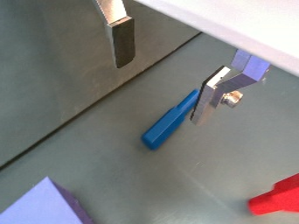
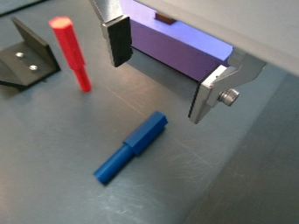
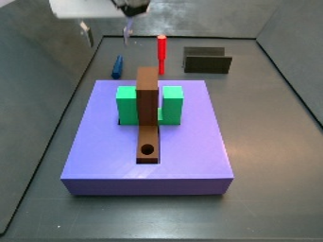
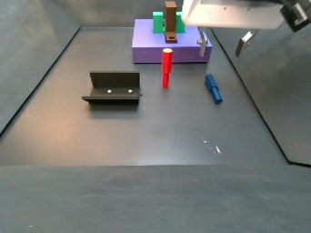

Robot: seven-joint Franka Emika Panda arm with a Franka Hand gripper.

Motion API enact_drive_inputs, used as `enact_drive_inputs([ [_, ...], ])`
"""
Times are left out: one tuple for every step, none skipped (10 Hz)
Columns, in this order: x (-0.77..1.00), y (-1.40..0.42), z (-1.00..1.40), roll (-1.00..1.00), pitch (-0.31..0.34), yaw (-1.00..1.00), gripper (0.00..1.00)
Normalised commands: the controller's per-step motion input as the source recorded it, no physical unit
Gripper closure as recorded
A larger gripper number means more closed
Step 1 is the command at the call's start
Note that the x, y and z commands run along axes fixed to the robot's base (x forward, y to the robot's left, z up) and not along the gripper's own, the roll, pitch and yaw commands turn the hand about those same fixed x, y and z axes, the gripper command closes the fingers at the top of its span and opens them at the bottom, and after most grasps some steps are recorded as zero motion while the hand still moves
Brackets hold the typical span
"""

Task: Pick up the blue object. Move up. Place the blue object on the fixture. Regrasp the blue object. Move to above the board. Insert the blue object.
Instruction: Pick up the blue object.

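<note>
The gripper (image 4: 224,40) hangs open above the peg (image 4: 214,88), which lies flat on the floor near a corner of the board (image 4: 153,50), beside an upright second peg (image 4: 166,70).

Matt plastic blue object (image 2: 131,147); gripper (image 2: 163,80) above, fingers (image 2: 208,93) bare metal (dark-padded)

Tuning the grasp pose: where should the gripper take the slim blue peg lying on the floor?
Come from straight above and close across the slim blue peg's thinner shaft, near its middle. It lies flat on the floor with clear space on both long sides, and the open gripper hangs above it.
</note>
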Motion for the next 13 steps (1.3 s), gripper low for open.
enact_drive_inputs([
  [0.0, -0.09, -0.42, 0.22, -0.01, 0.09, 0.0],
  [0.0, -0.04, -0.41, 0.2, -0.004, 0.09, 0.0],
  [0.0, -0.07, -0.39, 0.19, 0.0, 0.04, 0.0],
  [0.0, -0.08, -0.35, 0.19, 0.0, 0.02, 0.0],
  [0.01, -0.07, -0.3, 0.18, 0.0, 0.0, 0.0],
  [0.1, -0.03, -0.22, 0.17, 0.016, 0.0, 0.0],
  [0.11, 0.0, -0.22, 0.19, 0.019, 0.0, 0.0],
  [0.01, 0.0, -0.2, 0.18, 0.0, 0.0, 0.0],
  [0.0, 0.0, -0.2, 0.18, 0.0, 0.0, 0.0],
  [0.0, 0.0, -0.2, 0.17, 0.0, 0.0, 0.0],
  [0.0, 0.0, -0.21, 0.17, 0.0, 0.0, 0.0],
  [0.03, 0.0, -0.19, 0.17, 0.0, 0.0, 0.0],
  [0.09, 0.0, -0.19, 0.17, 0.0, 0.0, 0.0],
])
